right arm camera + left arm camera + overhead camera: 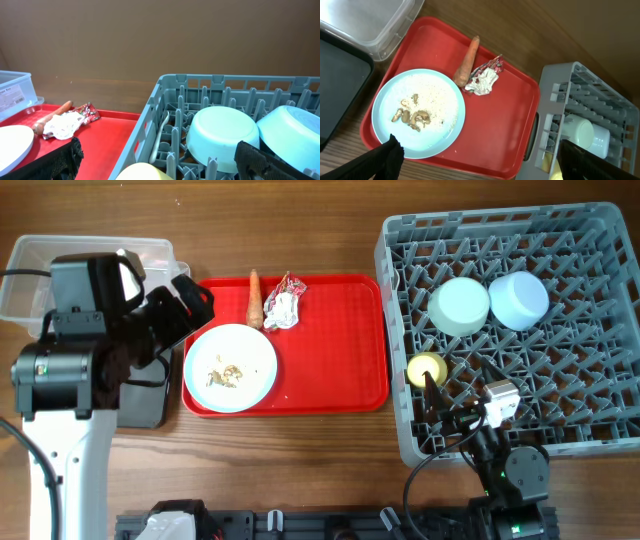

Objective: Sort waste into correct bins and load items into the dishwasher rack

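Note:
A pale blue plate (230, 367) with beige scraps (412, 116) lies on the red tray (330, 350). An orange carrot (254, 300) and a crumpled red-and-silver wrapper (283, 304) lie just behind the plate. My left gripper (195, 300) is open and empty, above the tray's left edge near the plate (420, 112). The grey rack (520, 430) holds two upturned pale blue bowls (459, 306) (518, 300), a yellow bowl and a white spoon (160, 132). My right gripper (460, 390) is open and empty over the rack's front, above the yellow bowl.
The clear tub (30, 255) stands at the back left and the black tray (140, 405) lies in front of it, both partly under my left arm. They also show in the left wrist view, the tub (370, 20) and the black tray (340, 85).

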Robot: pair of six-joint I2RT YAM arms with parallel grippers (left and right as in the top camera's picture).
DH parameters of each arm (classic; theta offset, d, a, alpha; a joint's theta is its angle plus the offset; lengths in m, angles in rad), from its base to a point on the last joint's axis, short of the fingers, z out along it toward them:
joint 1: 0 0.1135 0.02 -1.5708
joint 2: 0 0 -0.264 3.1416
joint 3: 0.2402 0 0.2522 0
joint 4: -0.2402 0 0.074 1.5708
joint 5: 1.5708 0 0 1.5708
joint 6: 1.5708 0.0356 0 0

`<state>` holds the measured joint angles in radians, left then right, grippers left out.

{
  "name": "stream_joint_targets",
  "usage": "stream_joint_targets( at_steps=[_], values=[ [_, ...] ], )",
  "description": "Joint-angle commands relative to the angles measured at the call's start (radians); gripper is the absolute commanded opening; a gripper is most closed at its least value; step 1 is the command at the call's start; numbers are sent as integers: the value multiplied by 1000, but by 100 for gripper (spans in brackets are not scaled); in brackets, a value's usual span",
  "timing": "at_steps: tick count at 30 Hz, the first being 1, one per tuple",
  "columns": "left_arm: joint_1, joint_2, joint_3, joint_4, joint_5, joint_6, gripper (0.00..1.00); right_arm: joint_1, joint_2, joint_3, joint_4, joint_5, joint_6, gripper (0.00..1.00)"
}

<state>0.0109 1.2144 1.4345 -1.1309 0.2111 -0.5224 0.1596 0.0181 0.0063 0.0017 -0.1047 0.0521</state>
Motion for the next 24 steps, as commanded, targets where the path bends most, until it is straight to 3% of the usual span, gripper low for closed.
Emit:
stream_joint_targets(
  at_steps=[1,18,21,24],
  values=[
    [4,21,1,5,18,-11,100,-8,-7,-1,7,-17,15,100],
    [4,26,1,-11,25,6,100,-8,-7,-1,7,-17,15,100],
    [-61,56,-10,-6,11,90,99,-8,-7,-1,7,-17,15,100],
    [-197,180,-11,-9,-159,96,94,-8,-7,-1,7,-17,15,100]
  ],
)
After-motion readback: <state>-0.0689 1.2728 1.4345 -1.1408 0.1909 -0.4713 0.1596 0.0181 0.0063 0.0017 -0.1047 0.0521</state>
